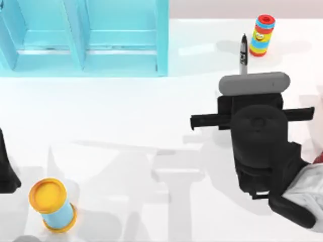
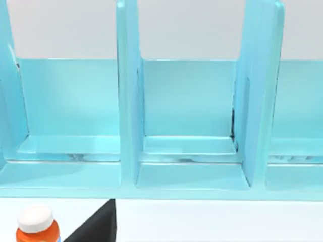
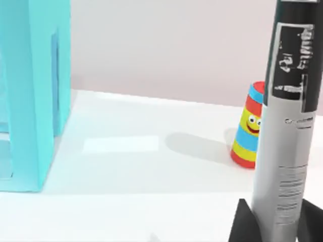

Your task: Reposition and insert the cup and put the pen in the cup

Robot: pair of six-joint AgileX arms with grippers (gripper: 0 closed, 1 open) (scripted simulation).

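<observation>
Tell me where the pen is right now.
The pen stands on the table's right side in the top view, beside the striped cylinder, and the right wrist view shows it between the right gripper's fingers.

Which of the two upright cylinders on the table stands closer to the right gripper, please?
The red-blue-yellow striped cylinder with the smiley face, beside the right gripper; the yellow-lidded light-blue cylinder stands far across the table.

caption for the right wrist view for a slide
Right gripper holds the pen upright, striped cylinder behind, blue shelf alongside.
</observation>
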